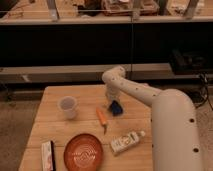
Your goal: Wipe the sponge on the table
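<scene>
The dark blue sponge point(116, 108) lies on the light wooden table point(55, 97), just right of the orange carrot point(102, 118). My gripper point(113, 101) comes down from the white arm's elbow and sits directly over the sponge's upper left edge, touching or holding it. The arm reaches in from the lower right and covers part of the table's right side.
A clear cup point(68, 107) stands left of the carrot. A red-orange plate point(83, 152) sits at the front, a white bottle point(125, 141) lies to its right, and a small flat packet point(47, 155) lies at the front left. A long pale shelf point(60, 70) runs behind the table.
</scene>
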Motion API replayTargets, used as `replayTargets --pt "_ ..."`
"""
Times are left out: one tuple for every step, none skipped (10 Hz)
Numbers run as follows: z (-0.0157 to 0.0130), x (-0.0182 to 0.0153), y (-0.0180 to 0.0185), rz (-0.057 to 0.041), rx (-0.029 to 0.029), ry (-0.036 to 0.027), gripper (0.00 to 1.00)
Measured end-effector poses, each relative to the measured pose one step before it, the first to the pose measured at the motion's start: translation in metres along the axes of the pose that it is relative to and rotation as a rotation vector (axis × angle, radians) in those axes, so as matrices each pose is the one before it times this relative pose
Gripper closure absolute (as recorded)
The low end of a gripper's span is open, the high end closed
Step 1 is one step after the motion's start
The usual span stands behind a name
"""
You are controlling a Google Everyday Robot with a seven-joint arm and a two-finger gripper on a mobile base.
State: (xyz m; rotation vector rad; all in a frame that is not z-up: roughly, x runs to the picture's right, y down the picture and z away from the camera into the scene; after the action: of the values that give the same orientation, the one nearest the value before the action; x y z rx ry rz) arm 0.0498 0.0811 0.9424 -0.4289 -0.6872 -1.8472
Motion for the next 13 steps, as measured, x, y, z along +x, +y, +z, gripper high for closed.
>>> replayTargets --pt "-0.00132 0.00771 0.00851 0.00816 -0.0008 0.00581 1.0" --pt "-0.00187 0.00876 0.01397 0.01558 0.001 0.00607 1.0" --pt "-0.00535 0.00524 0.01818 0.01738 -0.00893 0.00855 1.0" --pt "-0.0105 0.00112 0.01855 0.02084 -0.01356 0.01053 1.0" --pt "-0.00555 -0.00224 0.01615 0.02164 -0.01193 0.00329 1.0" --pt "-0.00314 -0.00309 0.015 0.01937 -0.01222 -0.00013 1.0" --pt "-0.00502 -0.00643 0.02217 0.03178 -0.01067 0.00058 1.0" --pt "-0.00345 -0.00667 0.01712 0.02182 -0.01023 -0.00146 1.0" --pt "-0.00263 -0.00796 0.01668 0.02192 -0.00939 -0.00339 1.0" --pt "-0.00295 -0.0165 0.02697 0.04498 -0.01463 -0.00865 1.0" --pt "-0.00001 -0.00732 0.00857 0.01556 -0.00338 -0.00518 1.0" --pt "-0.00051 -0.01814 0.01466 0.01955 -0.00773 -0.01289 1.0" --pt "0.00101 -0.018 0.009 0.01068 -0.0054 -0.00871 1.0"
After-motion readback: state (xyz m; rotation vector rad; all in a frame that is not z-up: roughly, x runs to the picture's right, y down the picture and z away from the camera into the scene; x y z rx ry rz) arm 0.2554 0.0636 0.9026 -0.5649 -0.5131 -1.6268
